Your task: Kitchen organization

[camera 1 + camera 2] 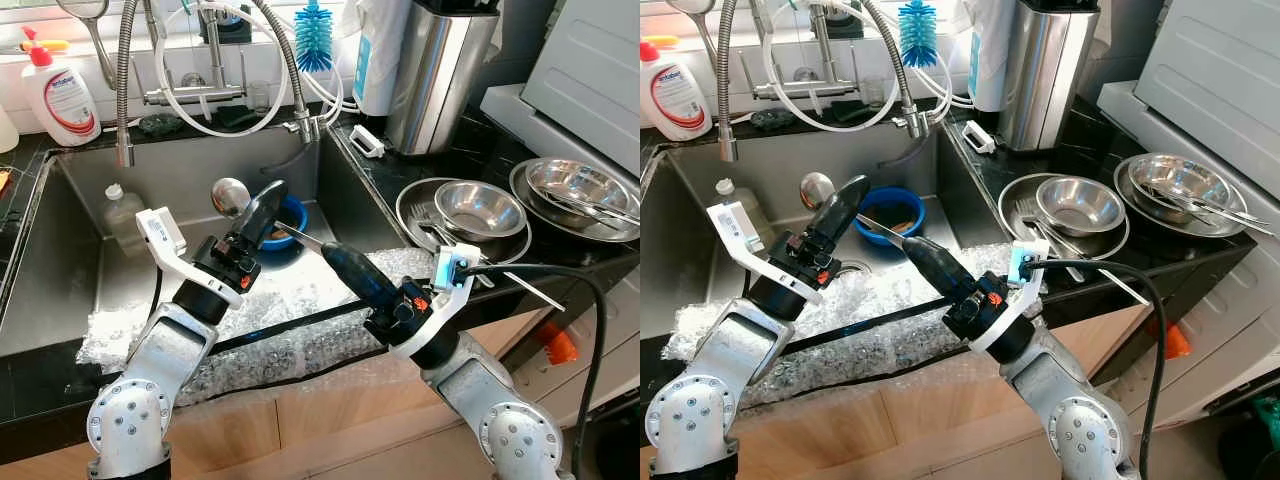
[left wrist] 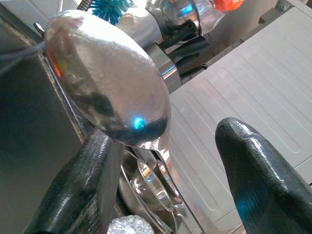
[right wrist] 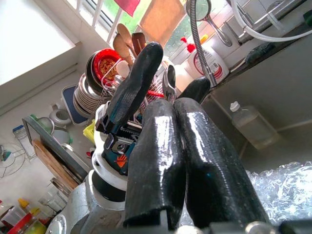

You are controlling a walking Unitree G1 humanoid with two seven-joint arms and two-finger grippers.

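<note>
A steel spoon [image 1: 231, 196] hangs over the sink [image 1: 60, 290], its handle running right into my right gripper [image 1: 333, 252], which is shut on it. In the right wrist view the two fingers [image 3: 161, 146] press together. My left gripper [image 1: 266, 196] is up at the spoon's bowl. In the left wrist view the shiny spoon bowl [image 2: 107, 83] rests against one finger [image 2: 83, 190] while the other finger [image 2: 258, 165] stands well apart, so this gripper is open.
A blue bowl [image 1: 290, 222] and a plastic bottle [image 1: 122, 215] lie in the sink. Bubble wrap [image 1: 290, 330] covers the front counter edge. Steel bowls [image 1: 480, 208] and a plate with utensils [image 1: 578, 185] sit at the right. The faucet hose [image 1: 125, 90] hangs behind.
</note>
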